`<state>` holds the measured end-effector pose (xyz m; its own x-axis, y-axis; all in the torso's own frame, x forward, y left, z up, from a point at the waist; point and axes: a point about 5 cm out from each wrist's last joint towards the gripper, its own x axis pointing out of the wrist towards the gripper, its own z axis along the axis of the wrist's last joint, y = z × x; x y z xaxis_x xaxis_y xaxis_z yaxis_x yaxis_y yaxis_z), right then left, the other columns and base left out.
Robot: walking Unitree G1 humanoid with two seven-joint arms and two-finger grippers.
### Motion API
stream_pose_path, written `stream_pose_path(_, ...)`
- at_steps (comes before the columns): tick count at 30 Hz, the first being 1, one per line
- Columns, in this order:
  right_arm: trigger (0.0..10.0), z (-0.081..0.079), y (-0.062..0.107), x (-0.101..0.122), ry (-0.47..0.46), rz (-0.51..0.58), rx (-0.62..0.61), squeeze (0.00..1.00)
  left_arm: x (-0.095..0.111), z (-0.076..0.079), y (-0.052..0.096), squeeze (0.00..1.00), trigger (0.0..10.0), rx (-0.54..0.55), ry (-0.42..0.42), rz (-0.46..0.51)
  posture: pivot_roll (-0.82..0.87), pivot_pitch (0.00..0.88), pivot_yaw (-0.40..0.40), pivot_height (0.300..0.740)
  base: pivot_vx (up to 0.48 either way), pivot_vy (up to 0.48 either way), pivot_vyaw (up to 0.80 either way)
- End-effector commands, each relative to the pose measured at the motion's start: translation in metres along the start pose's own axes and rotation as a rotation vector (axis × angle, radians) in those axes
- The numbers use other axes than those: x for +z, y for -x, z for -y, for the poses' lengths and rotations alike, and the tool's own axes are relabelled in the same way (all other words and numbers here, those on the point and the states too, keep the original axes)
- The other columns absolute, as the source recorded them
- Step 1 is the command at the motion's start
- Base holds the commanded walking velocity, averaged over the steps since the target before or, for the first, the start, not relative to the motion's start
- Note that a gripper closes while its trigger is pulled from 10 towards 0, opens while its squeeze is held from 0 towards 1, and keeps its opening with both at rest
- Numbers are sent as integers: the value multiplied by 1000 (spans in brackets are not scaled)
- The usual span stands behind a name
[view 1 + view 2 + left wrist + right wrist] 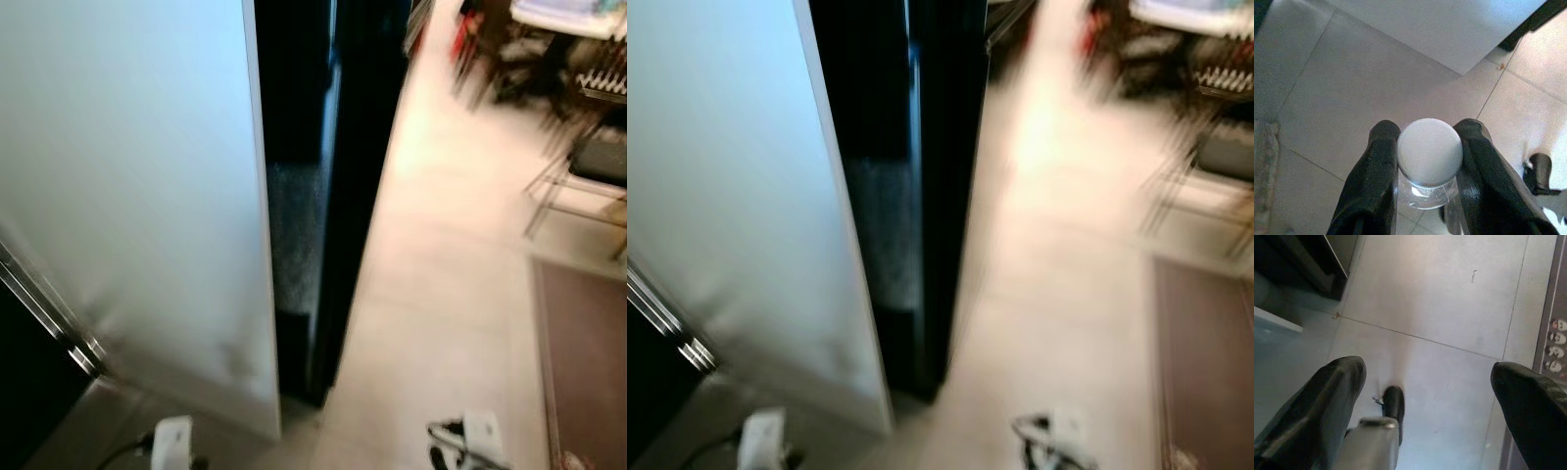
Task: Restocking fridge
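Left gripper (1429, 161) clamped on a clear bottle (1427, 188) just under its white cap (1430, 151), held over tile floor (1352, 98). White fridge door (127, 196) at left, open, dark interior beside it (head views blurred). Right gripper (1427, 382) spread wide, empty. Rug (588, 352) far right.

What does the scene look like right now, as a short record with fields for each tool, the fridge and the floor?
left tool: shut on a clear bottle with a white cap, held over the floor
right tool: open, holding nothing, above the tiles
fridge door: white, swung open, dark gap beside it
floor: pale tiles, brown rug on the robot's right
head views: blurred
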<state>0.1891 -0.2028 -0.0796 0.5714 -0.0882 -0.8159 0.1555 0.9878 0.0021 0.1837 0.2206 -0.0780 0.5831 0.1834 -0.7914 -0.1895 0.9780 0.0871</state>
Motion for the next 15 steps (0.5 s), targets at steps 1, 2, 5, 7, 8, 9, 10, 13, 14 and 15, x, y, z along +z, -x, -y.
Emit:
stream_pose_path(1,10000,9,1,1,-10,2,-30,0,5,6,-1,0,10000,-10,8,5,98,0,-20,740,0,0,-594)
stream_pose_path(2,10000,9,1,2,-12,7,-29,0,5,6,-1,0,10000,-8,8,5,98,0,-20,740,0,0,0)
stream_pose_path(5,10000,9,1,2,-7,9,-31,0,5,6,-1,0,10000,-5,13,5,105,0,-25,740,0,0,0)
stream_pose_path(7,10000,9,0,3,-7,10,-31,0,5,6,-1,0,10000,-4,15,5,102,0,-24,740,0,0,0)
stream_pose_path(8,10000,9,0,3,-11,12,-32,0,5,6,-1,0,10000,-3,15,5,102,0,-24,740,0,0,0)
stream_pose_path(9,10000,9,0,3,-12,13,-33,0,5,6,-1,0,10000,-3,15,5,102,0,-24,740,0,0,0)
stream_pose_path(10,10000,9,0,3,-12,13,-33,0,5,6,-1,0,10000,-3,15,5,102,0,-24,740,0,0,0)
stream_pose_path(13,10000,9,0,3,-13,15,-34,0,6,6,-1,0,10000,-5,12,6,99,0,-26,740,0,0,0)
stream_pose_path(14,10000,9,0,3,-15,17,-34,0,6,6,-1,0,10000,-5,12,6,99,0,-27,740,0,0,0)
stream_pose_path(15,10000,9,0,4,-18,21,-35,0,6,6,-1,0,10000,-6,13,7,99,0,-27,740,0,0,0)
